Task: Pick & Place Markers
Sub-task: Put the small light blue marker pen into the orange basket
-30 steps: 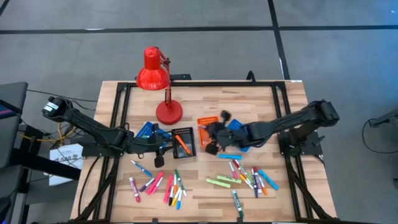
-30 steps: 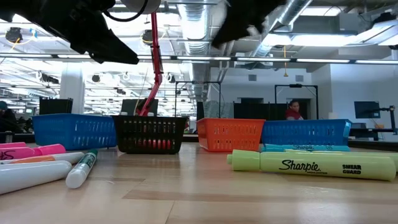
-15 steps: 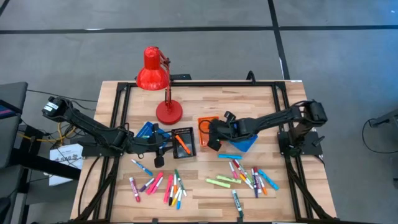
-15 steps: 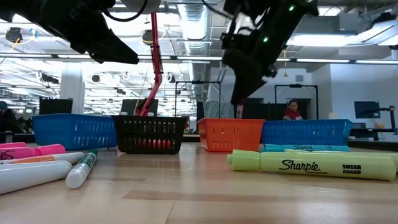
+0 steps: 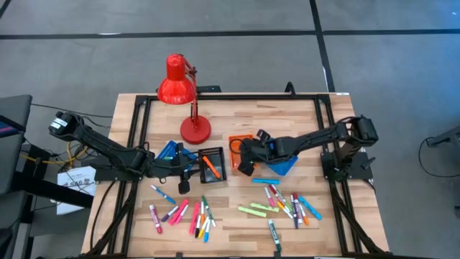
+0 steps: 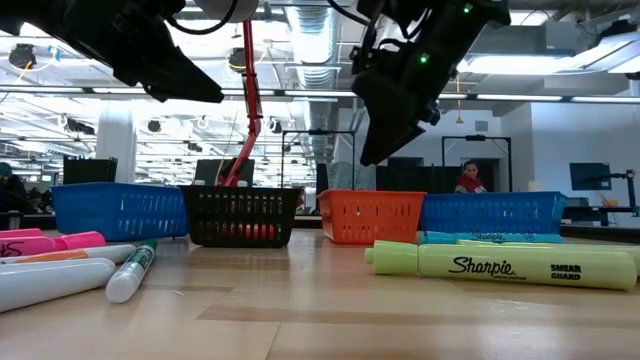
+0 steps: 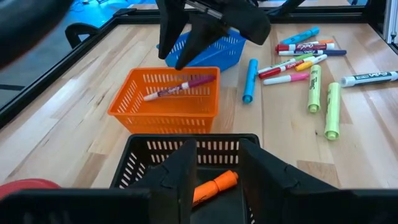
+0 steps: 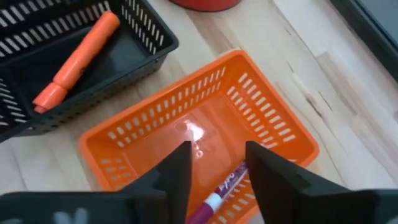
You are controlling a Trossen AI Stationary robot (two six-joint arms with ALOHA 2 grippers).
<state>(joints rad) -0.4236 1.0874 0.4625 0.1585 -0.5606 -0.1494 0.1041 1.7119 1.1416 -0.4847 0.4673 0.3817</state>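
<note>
A purple marker [image 8: 219, 193] lies in the orange tray [image 5: 239, 142]; in the left wrist view the marker [image 7: 180, 87] lies slantwise across it. My right gripper [image 8: 217, 149] hangs open just above it, touching nothing. An orange marker [image 7: 211, 186] lies in the black tray [image 5: 213, 164]. My left gripper [image 7: 217, 149] waits open at the black tray's left side [image 5: 188, 175], with nothing between its fingers. Loose markers lie on the table in a left group [image 5: 183, 212] and a right group [image 5: 287, 203].
A red desk lamp [image 5: 180, 90] stands at the far side, left of centre. One blue tray [image 5: 169, 151] sits left of the black tray, another [image 5: 284, 164] right of the orange one. A blue marker [image 5: 266, 180] and yellow highlighters [image 5: 255, 210] lie near the right group.
My right gripper has come down over the orange tray and has let go of the purple marker that hung below its fingers. The marker now lies in the tray. The gripper has since risen a little.
</note>
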